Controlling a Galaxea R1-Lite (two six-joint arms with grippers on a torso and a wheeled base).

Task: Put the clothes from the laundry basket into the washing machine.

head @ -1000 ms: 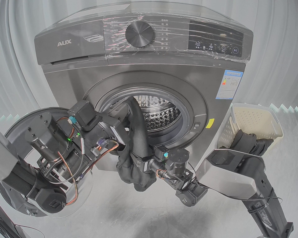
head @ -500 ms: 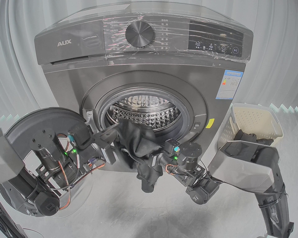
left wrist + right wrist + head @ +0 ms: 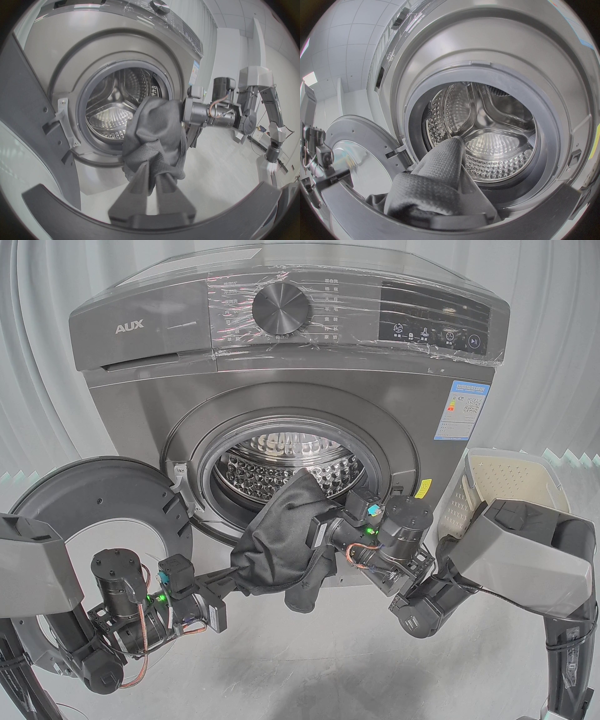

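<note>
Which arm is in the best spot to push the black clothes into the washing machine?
Probably right. The right pincer is at the upper end of the black clothes, level with the open drum. The left pincer pinches a low corner beneath the opening.

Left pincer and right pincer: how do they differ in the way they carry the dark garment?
The left pincer is low, beside the open door; the right pincer is higher, at the drum mouth. The left pincer pinches the lower edge of the dark garment; the right pincer is covered by its upper part. Both support the same garment.
</note>
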